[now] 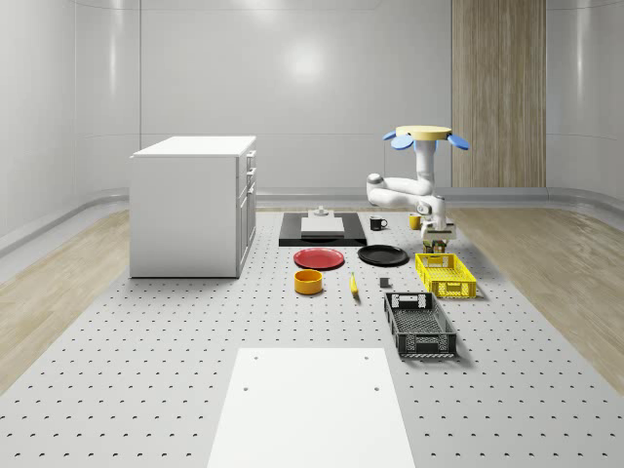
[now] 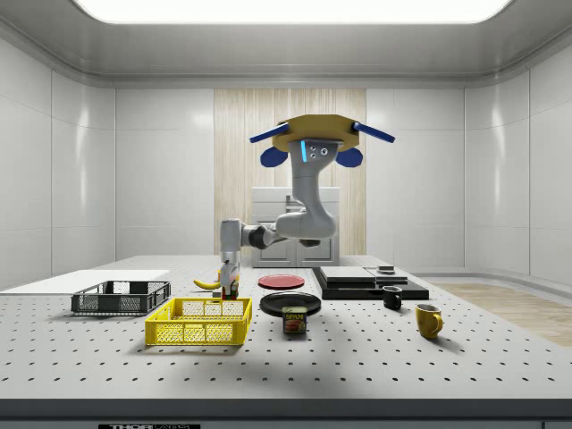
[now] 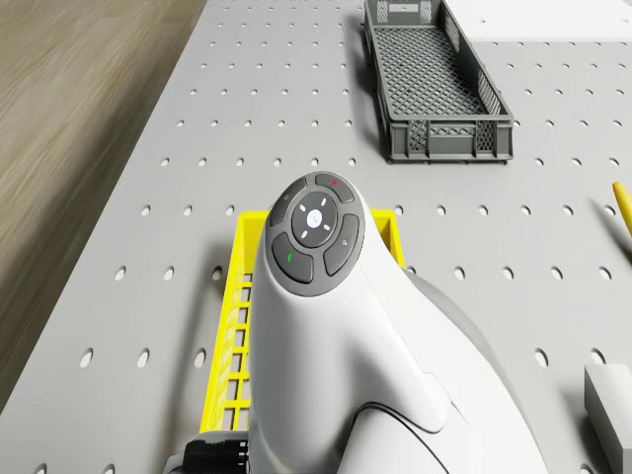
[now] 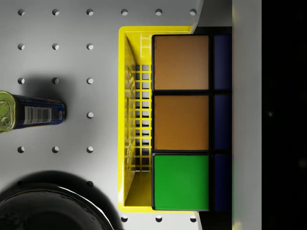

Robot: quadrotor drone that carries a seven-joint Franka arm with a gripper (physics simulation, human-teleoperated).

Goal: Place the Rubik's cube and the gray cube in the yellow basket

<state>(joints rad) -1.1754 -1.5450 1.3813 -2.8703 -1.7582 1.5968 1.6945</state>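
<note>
One drone (image 1: 423, 133) hovers over the desk's (image 1: 146, 370) far right in the whole-scene view, its end effector (image 1: 438, 239) above the yellow basket's (image 1: 446, 275) far end. Side view: end effector (image 2: 230, 284) grasping the Rubik's cube (image 2: 231, 288). Wrist view: Rubik's cube (image 4: 181, 122) over the basket (image 4: 123, 120).

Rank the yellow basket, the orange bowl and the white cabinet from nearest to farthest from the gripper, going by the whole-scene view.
The gripper holds the Rubik's cube over the basket's far end.
1. Yellow basket: directly beneath the gripper.
2. Orange bowl: toward the view's left, beyond the black plate.
3. White cabinet: farthest, at the view's left.
</note>
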